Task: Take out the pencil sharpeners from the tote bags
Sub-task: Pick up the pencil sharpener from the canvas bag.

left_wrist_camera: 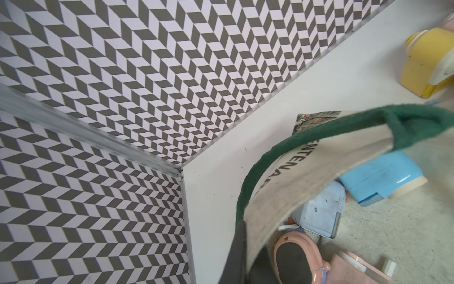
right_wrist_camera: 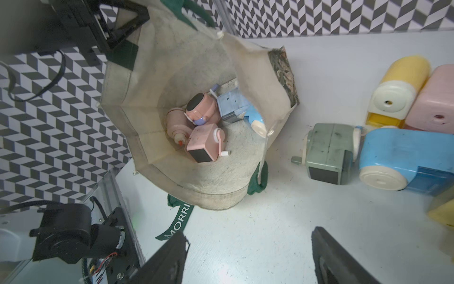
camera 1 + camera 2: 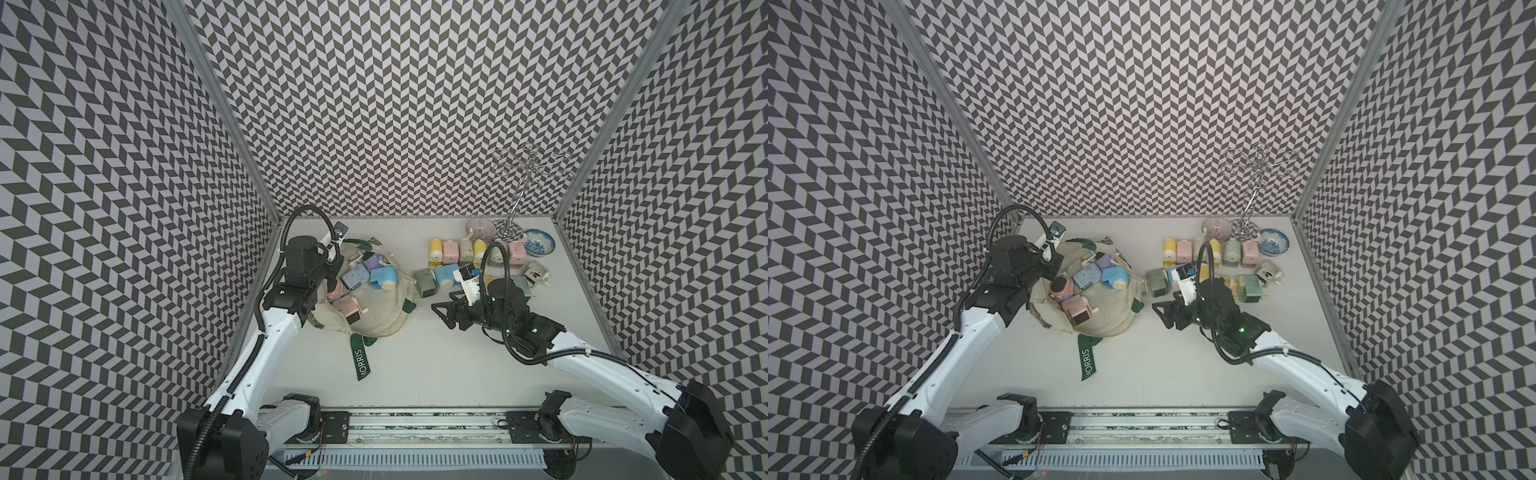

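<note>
Right wrist view: right gripper (image 2: 249, 236) jaws wide, empty, pointing left at pink pencil sharpener (image 2: 205, 142) inside tote bag (image 2: 152, 81), rim clamped by left gripper (image 2: 115, 41).

Three walls (image 3: 415, 104) box in the workspace, all covered in a grey-and-white chevron pattern. Bare aluminium corner posts (image 1: 86, 132) run along the joins. Tabletop (image 3: 436, 365) flat, matte white, evenly lit; small dark specks show on it in the right wrist view.
</note>
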Robot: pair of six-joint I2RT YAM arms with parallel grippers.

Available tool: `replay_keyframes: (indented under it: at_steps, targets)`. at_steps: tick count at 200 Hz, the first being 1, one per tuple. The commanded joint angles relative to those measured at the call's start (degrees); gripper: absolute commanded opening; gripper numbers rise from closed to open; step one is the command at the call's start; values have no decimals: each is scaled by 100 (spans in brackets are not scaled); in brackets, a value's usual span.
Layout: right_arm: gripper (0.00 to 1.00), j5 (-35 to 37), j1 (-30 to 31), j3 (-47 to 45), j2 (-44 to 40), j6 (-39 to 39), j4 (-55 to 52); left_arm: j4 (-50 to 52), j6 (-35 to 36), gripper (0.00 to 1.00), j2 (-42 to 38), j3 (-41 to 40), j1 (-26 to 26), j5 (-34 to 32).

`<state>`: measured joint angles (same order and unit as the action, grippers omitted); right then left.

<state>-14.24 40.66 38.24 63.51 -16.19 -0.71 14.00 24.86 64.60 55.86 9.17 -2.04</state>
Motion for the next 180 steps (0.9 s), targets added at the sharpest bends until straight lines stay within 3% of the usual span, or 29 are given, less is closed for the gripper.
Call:
replay_keyframes:
  at_steps: [1, 19, 29, 63, 87, 137, 171, 180]
  targets:
    - [78, -406, 253, -35, 154, -46, 592, -54, 61, 0, -110, 189, -38, 540]
    - [74, -555, 416, 11, 200, 14, 576, 274, -359, 0, -260, 296, 18, 959]
    - [72, -588, 525, -105, 153, 16, 769, -57, -556, 0, -488, 10, 24, 1243]
    - [71, -580, 982, -131, 241, 116, 1127, -760, -812, 0, -1139, -1064, 103, 1092]
    - [72, -306, 1404, 191, 619, 233, 1086, -941, -1077, 0, -1370, -1311, 257, 964]
    - [74, -125, 2008, 868, 1910, 522, 1564, -1119, -1305, 0, -1659, -1654, 596, 621]
    - [79, 90, 2180, 1247, 3196, 33, 2432, -1221, -1494, 0, -1805, -1673, 639, 242]
    - [82, 491, 2275, 1375, 3542, -125, 2571, -1258, -1520, 0, -1832, -1685, 638, 205]
